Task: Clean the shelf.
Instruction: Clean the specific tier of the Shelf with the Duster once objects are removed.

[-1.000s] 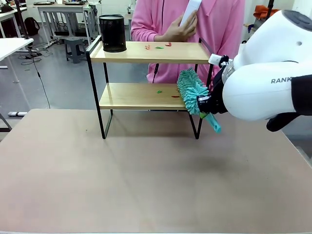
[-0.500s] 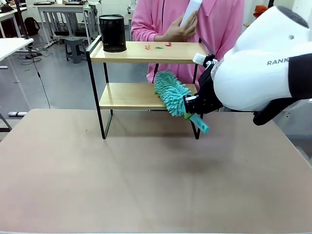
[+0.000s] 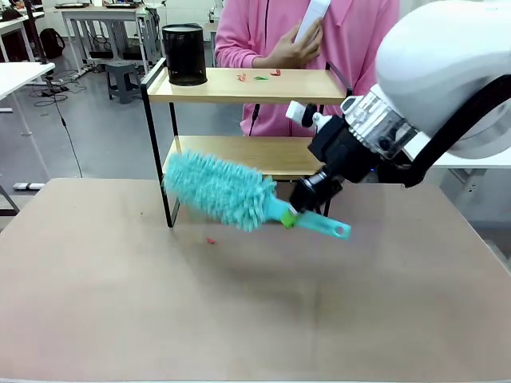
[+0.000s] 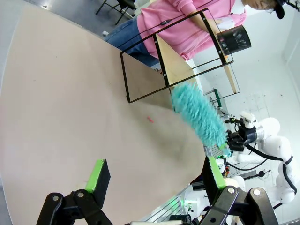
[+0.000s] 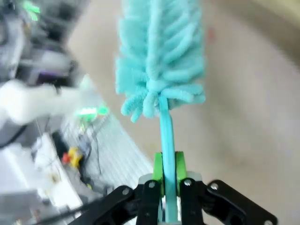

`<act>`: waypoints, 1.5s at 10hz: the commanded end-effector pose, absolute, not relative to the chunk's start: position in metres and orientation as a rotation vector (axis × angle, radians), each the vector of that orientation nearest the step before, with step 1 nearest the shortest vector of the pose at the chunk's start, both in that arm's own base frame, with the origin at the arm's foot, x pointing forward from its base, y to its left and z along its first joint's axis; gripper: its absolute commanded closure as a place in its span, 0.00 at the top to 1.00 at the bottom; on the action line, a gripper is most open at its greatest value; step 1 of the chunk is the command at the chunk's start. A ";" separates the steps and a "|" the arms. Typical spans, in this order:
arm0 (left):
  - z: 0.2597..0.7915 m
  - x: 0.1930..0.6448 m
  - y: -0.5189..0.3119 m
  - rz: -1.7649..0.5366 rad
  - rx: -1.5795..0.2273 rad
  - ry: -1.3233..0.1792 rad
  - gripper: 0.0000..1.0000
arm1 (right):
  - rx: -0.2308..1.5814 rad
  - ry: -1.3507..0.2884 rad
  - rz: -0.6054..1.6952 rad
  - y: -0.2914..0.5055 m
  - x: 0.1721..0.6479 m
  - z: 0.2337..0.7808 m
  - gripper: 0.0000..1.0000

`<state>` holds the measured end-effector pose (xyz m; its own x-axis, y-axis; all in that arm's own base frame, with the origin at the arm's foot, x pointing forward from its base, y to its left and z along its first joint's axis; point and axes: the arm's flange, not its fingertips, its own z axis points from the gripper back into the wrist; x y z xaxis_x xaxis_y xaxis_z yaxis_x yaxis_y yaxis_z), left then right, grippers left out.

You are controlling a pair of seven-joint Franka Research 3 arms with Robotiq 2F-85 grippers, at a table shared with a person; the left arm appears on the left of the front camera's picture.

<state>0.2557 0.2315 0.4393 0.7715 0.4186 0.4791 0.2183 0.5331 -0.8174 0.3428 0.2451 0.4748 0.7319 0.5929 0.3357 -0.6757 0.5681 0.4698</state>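
Observation:
The shelf (image 3: 239, 86) stands at the table's far side, and small red and green scraps (image 3: 257, 77) lie on its top board. My right gripper (image 3: 306, 201) is shut on the handle of a teal fluffy duster (image 3: 219, 190). The duster head hangs tilted over the table, in front of the lower board (image 3: 231, 153). In the right wrist view the duster (image 5: 161, 56) rises from the shut right gripper (image 5: 168, 180). My left gripper (image 4: 157, 174) stands open above the table, far from the shelf (image 4: 176, 63) and the duster (image 4: 199, 115).
A black mesh cup (image 3: 184, 54) sits on the top board's left end. A red scrap (image 3: 210, 240) lies on the table in front of the shelf. A person in pink (image 3: 351, 40) stands behind the shelf, holding a white object (image 3: 311, 20).
My right arm swept the duster left along the lower board and out over the table. The scraps on that board are gone, and a red one now lies on the table.

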 end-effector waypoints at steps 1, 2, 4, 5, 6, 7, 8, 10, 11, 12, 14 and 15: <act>0.440 0.257 0.230 0.117 -1.031 -0.736 1.00 | 0.627 0.026 1.016 0.217 0.345 0.479 0.12; 0.440 0.257 0.230 0.117 -1.031 -0.736 1.00 | 0.678 0.019 1.036 0.207 0.342 0.482 0.12; 0.440 0.257 0.230 0.117 -1.031 -0.736 1.00 | 0.746 -0.007 1.043 0.189 0.339 0.484 0.12; 0.440 0.257 0.230 0.117 -1.031 -0.736 1.00 | 0.812 0.003 1.064 0.172 0.332 0.487 0.12; 0.440 0.257 0.230 0.117 -1.031 -0.736 1.00 | 0.888 0.010 1.100 0.148 0.318 0.495 0.12; 0.440 0.257 0.230 0.117 -1.031 -0.736 1.00 | 1.002 -0.045 1.115 0.105 0.295 0.508 0.12; 0.440 0.257 0.230 0.117 -1.031 -0.736 1.00 | 1.043 -0.112 1.072 0.073 0.279 0.514 0.12; 0.440 0.257 0.230 0.117 -1.031 -0.736 1.00 | 1.147 -0.377 0.771 -0.027 0.239 0.512 0.12; 0.440 0.257 0.230 0.117 -1.031 -0.736 1.00 | 1.210 -0.512 0.655 -0.065 0.220 0.500 0.12; 0.440 0.257 0.230 0.117 -1.031 -0.736 1.00 | 1.247 -0.624 0.502 -0.096 0.204 0.485 0.12; 0.440 0.257 0.230 0.117 -1.031 -0.736 1.00 | 1.261 -0.654 0.222 -0.128 0.196 0.444 0.12; 0.440 0.257 0.230 0.117 -1.031 -0.736 1.00 | 1.210 -0.562 0.074 -0.130 0.207 0.429 0.12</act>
<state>0.2560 0.2312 0.4393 0.7731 0.4168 0.4780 0.2178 0.5334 -0.8174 0.1949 -0.1814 0.4630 0.8335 -0.1444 0.5333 -0.4577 0.3602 0.8129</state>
